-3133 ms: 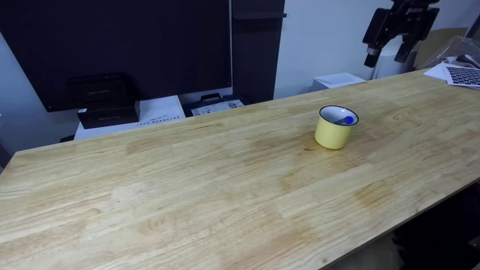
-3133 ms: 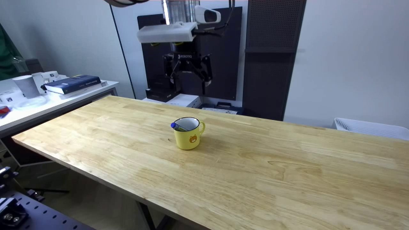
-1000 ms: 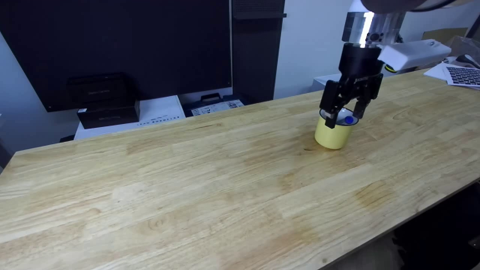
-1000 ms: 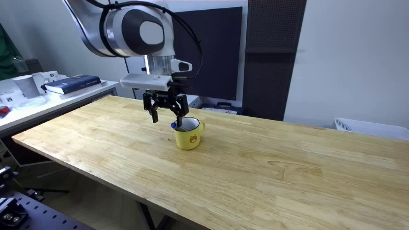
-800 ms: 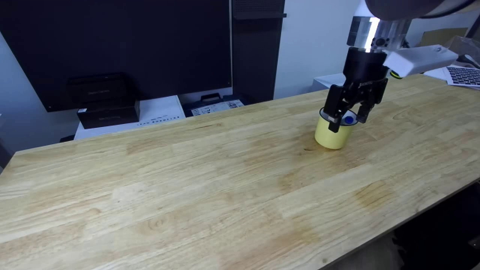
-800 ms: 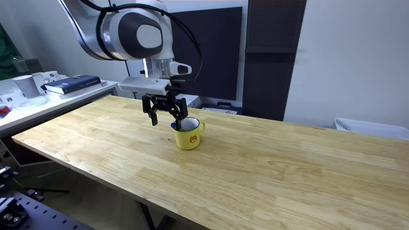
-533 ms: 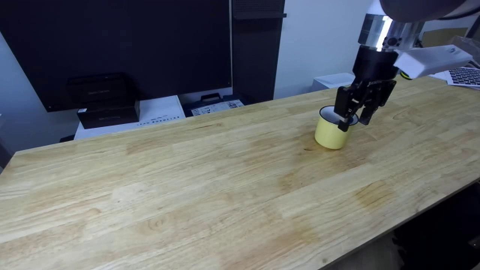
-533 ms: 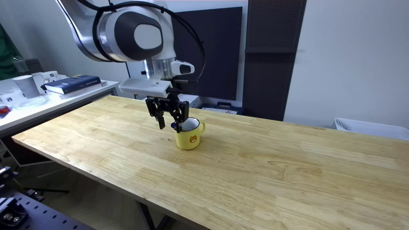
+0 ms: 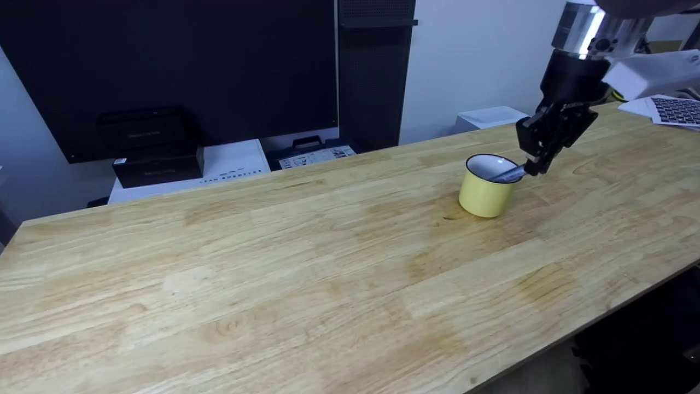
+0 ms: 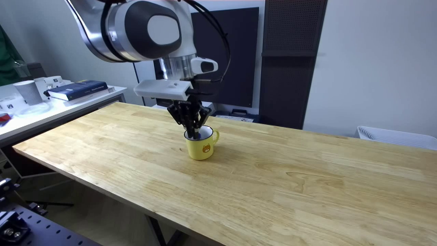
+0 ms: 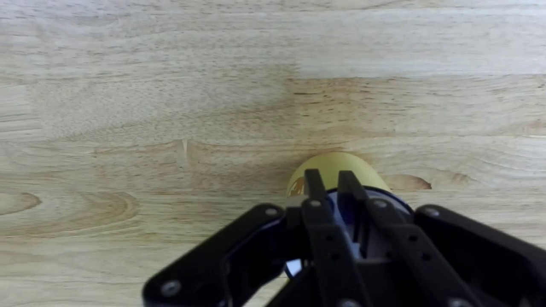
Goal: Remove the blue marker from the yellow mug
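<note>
Blue marker (image 9: 508,174): slanting over the rim of the yellow mug (image 9: 481,197), lower part inside, upper end covered by the fingers (image 11: 314,184) in an exterior view.
Finger state: drawn nearly together, a narrow gap between the tips, clasping the marker's upper end in that gap; blue shows between them in the wrist view.
Finger position: at the mug's rim, pointing almost straight down; contact with the rim cannot be determined.
Mug condition: upright on the desk (image 9: 246,295), dark rim, pale interior; handle and orange animal print visible in an exterior view.
Desk surface: light wood; a black-and-white patterned item (image 9: 678,111) lies well apart from the mug.
Arm (image 10: 146,32): extends from the top in both exterior views.
Side table (image 10: 13,123): white; bears a dark blue book (image 10: 78,89) and a grey cup (image 10: 29,94).
</note>
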